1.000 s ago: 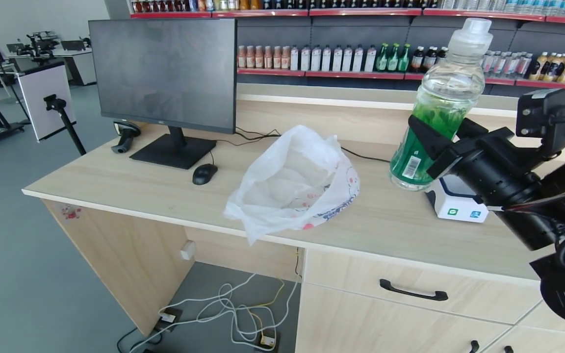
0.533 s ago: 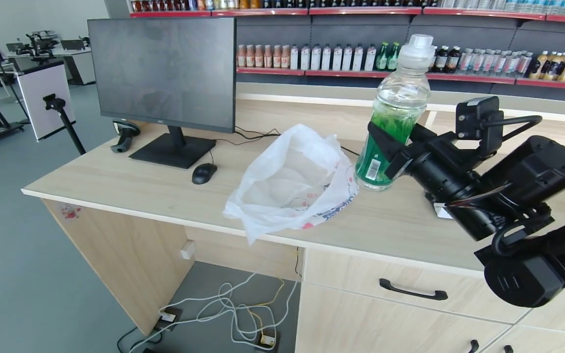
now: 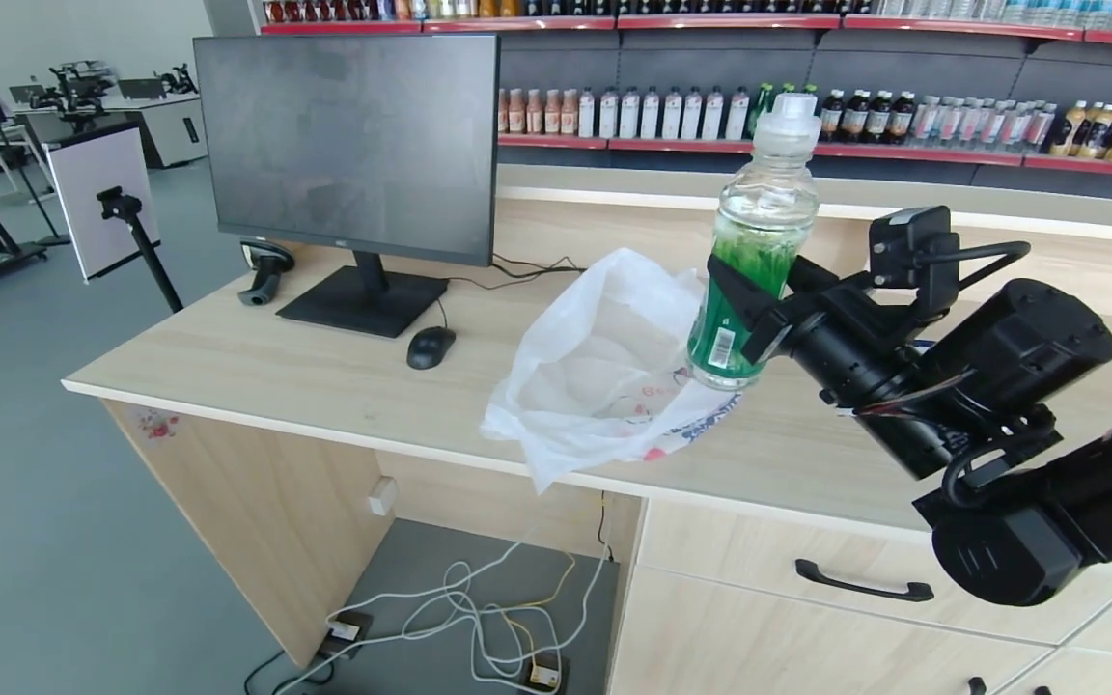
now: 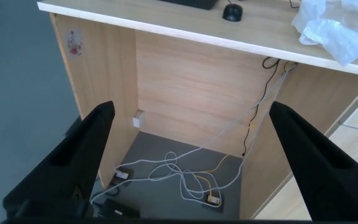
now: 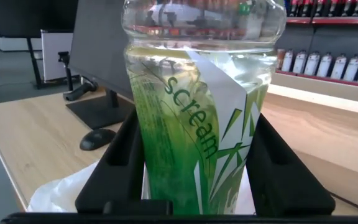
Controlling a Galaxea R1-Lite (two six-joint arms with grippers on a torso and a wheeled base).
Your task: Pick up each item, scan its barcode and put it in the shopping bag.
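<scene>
While squeezing the green bottle point(image 3: 757, 227) tight, holds it upright in the right gripper point(image 3: 741, 307) — just above the right edge of the shopping bag point(image 3: 575, 376). Needs a small slide left, then down.

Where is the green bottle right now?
In the head view, the bottle is held upright in the right arm's fingers, over the counter, by the right edge of the bag.

A dark monitor point(image 3: 348, 145) and mouse point(image 3: 430, 347) sit on the desk point(image 3: 276, 381), well left of the right gripper point(image 3: 744, 311); drink shelves point(image 3: 633, 143) beyond.
</scene>
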